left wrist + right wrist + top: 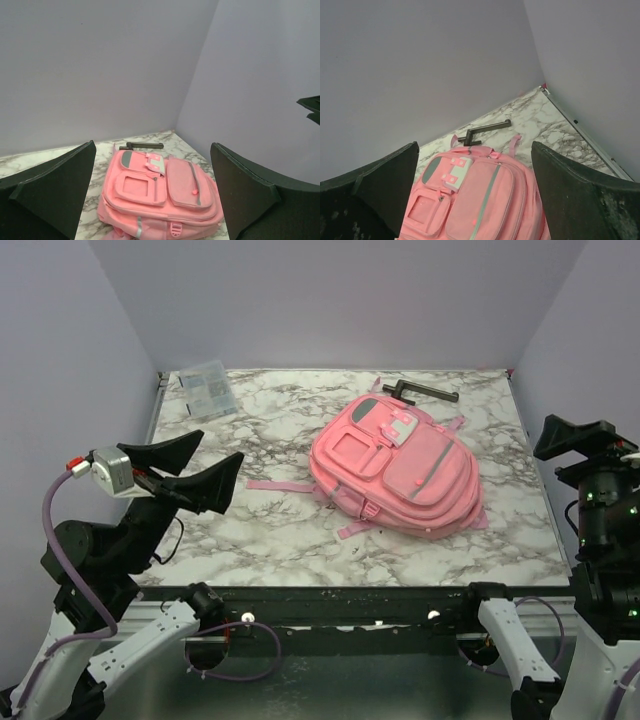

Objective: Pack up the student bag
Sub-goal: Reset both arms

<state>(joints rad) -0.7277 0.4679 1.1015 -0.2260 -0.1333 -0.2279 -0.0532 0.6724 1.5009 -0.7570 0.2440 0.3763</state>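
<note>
The pink student bag (398, 466) lies flat, front pockets up, on the marble table, right of centre. It also shows in the left wrist view (160, 192) and the right wrist view (475, 200). Its zips look closed. A black T-shaped tool (420, 391) lies just behind the bag, and a clear plastic packet (206, 389) lies at the back left. My left gripper (195, 468) is open and empty, raised at the left, pointing toward the bag. My right gripper (572, 436) is raised at the right edge, open and empty.
Pink straps (285, 486) trail from the bag toward the left and front. Purple walls close in the table at the back and both sides. The table's front edge (350, 590) runs just ahead of the arm bases.
</note>
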